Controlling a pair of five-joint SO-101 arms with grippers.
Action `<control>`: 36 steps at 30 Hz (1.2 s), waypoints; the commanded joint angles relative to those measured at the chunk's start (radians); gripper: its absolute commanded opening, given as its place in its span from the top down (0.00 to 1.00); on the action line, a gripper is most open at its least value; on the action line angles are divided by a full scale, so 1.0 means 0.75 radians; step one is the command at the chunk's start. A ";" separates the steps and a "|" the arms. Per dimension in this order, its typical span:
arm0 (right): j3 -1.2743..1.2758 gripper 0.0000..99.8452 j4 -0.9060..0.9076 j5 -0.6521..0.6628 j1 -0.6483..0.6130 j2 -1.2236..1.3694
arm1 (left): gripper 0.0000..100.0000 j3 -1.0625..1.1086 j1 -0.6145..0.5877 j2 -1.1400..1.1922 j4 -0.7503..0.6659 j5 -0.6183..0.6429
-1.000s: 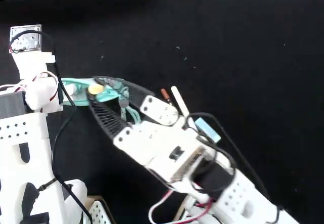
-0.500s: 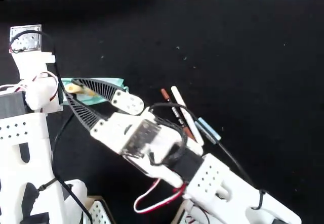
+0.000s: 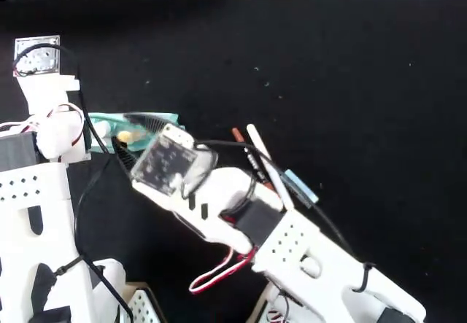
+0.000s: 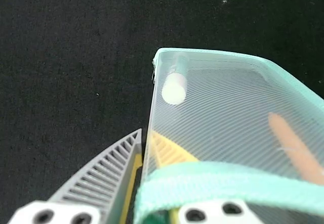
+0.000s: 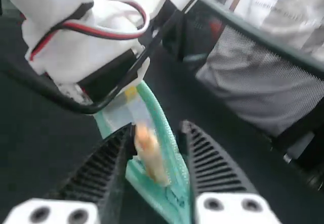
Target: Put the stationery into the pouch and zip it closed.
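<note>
Pinches translucent teal-trimmed pouch in left pincer; straddles slim orange stick with spread right pincer. Best to nudge stick fully inside.

table is covered edge to edge with a black cloth, laid flat. a few pale specks are seen on it past the middle. a small cluster of stationery is laid on the cloth near the centre: a white pen, a brown-tipped pencil just beside it, and a light blue piece just to the right. all three are partly covered from above by an arm. a teal pouch is seen near the left edge; whether it is resting on the cloth cannot be told.
</note>
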 commanded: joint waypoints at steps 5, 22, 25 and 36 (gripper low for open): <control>-0.560 0.80 0.587 -0.131 0.016 0.003 | 0.97 0.040 -0.015 0.027 -0.020 0.002; -0.353 0.86 1.025 -0.080 0.792 0.386 | 0.97 0.040 -0.011 0.027 -0.016 0.000; -0.398 0.82 1.025 0.029 0.739 0.627 | 0.97 0.040 -0.011 0.027 -0.016 0.000; -0.590 0.82 0.730 0.221 0.694 1.296 | 0.97 0.040 -0.011 0.027 -0.016 0.000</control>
